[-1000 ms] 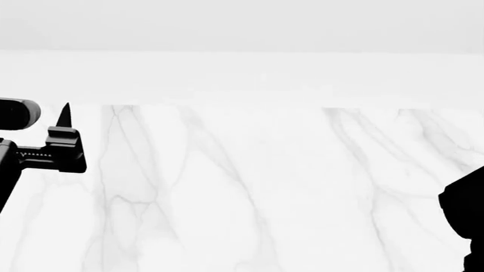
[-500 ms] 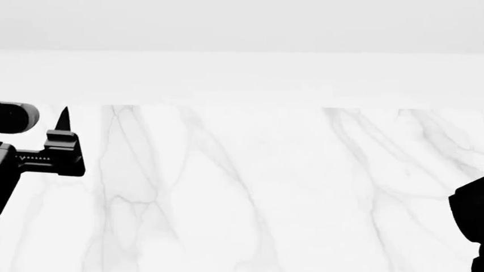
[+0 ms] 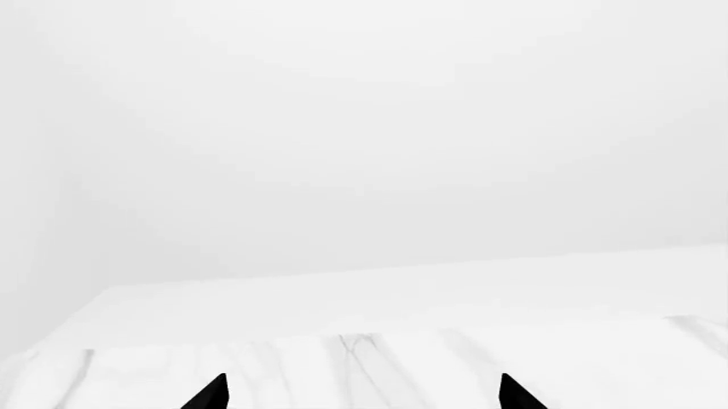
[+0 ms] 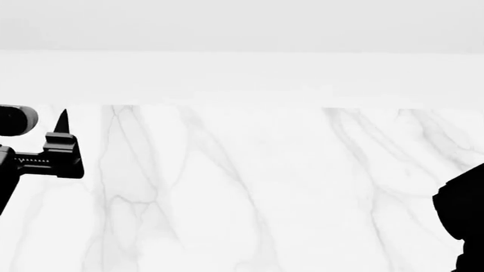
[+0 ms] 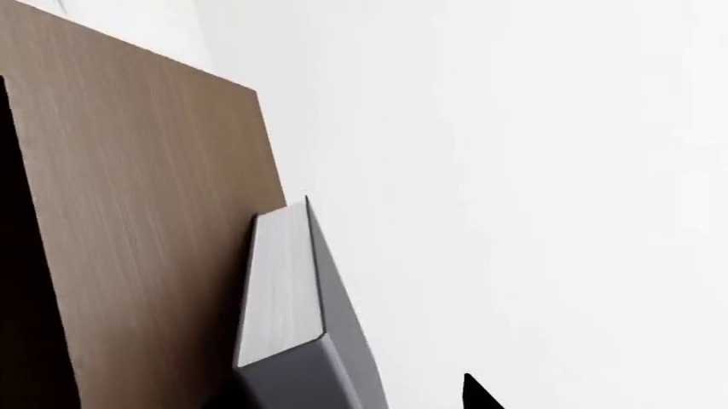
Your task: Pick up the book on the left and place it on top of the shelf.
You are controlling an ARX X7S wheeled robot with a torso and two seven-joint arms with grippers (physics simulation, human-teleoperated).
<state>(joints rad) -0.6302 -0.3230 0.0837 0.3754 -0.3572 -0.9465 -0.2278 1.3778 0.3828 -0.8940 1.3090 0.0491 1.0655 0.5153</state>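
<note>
Presently, scene: white marble worktop (image 4: 250, 192) with faint grey veins fills the head view, running back to a plain white wall.
Shelf: dark brown wooden shelf (image 5: 148, 221) shows only in the right wrist view, as one broad flat board with visible grain and a black shadowed strip along one edge.
Book: thin rectangular book with a slate-grey cover and a pale page edge (image 5: 285, 290) lies close against the shelf's brown board, seemingly touching it along its length; its lower part runs out of the picture.
Left gripper (image 3: 361, 397): black, its two pointed fingertips (image 3: 210, 394) stand well apart with nothing between them, only the marble beneath; the shelf is in neither of the views that show it, so its place relative to the shelf cannot be told.
Right gripper (image 5: 478, 397): two black fingertips poke into the right wrist view, one on each side of the book; the jaws are apart.
Right arm (image 4: 463, 221): a dark mass at the head view's lower right edge.
</note>
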